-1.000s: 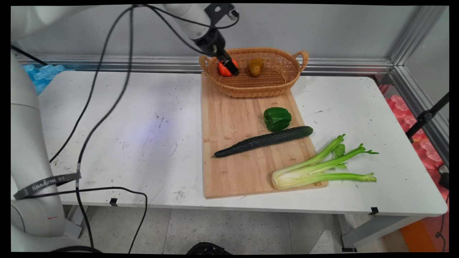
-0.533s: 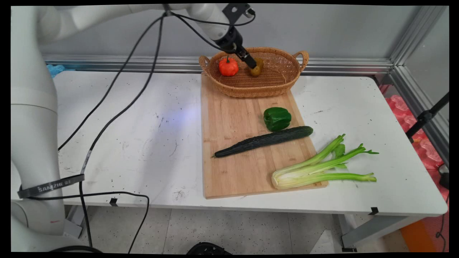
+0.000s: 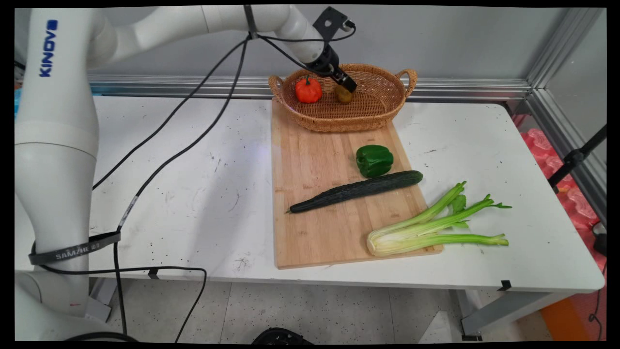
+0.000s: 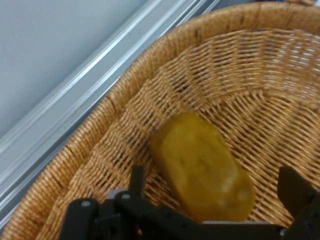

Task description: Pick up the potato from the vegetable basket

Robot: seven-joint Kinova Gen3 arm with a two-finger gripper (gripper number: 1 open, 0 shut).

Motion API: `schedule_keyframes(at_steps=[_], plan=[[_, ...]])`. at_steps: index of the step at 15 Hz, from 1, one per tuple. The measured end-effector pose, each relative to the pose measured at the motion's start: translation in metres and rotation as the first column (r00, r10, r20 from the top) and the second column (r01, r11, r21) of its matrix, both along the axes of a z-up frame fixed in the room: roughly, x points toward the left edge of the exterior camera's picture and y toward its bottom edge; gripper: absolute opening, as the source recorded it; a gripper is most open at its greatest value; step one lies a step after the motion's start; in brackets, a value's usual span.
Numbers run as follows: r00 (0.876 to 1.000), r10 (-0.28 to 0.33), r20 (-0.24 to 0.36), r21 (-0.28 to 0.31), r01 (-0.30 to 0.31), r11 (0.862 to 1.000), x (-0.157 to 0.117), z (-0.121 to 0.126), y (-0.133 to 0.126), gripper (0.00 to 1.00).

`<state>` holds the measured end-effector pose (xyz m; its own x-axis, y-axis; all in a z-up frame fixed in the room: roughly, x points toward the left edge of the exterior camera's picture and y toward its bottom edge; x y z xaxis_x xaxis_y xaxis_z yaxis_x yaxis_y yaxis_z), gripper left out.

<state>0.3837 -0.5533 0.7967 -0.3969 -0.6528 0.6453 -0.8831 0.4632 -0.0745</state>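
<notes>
Hand (image 3: 349,86) over the basket (image 3: 373,109), fingers spread, nothing gripped.

Hand (image 4: 215,200) is seen lowered into the basket (image 4: 100,150) at the counter's (image 3: 193,169) far side, poised just above a brownish-yellow potato (image 3: 344,95). From the hand view the two fingers (image 4: 137,180) are spread wide, one on each side of the potato (image 4: 202,167); contact cannot be made out. An orange pumpkin (image 3: 308,90) is noted in the basket's left part, apart from the potato. The basket is set on the far end of a wooden board (image 3: 315,223). On the board, nearer the camera, a green pepper (image 3: 374,160) is found, with a cucumber (image 3: 356,191) laid slantwise just below it. Celery (image 3: 431,225) is laid across the board's near right corner, its leafy ends out on the counter.
</notes>
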Motion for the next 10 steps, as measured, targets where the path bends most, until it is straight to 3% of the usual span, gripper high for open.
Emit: schedule_keyframes(at_steps=[6,7,10], plan=[[0.998,0.053,-0.017,0.018,-0.053,0.998,-0.006,-0.022,-0.011,1.0],[0.998,0.06,-0.019,0.02,-0.06,0.998,-0.007,-0.025,-0.012,0.0],[0.997,0.072,-0.023,0.024,-0.071,0.997,-0.011,-0.029,-0.014,0.0]])
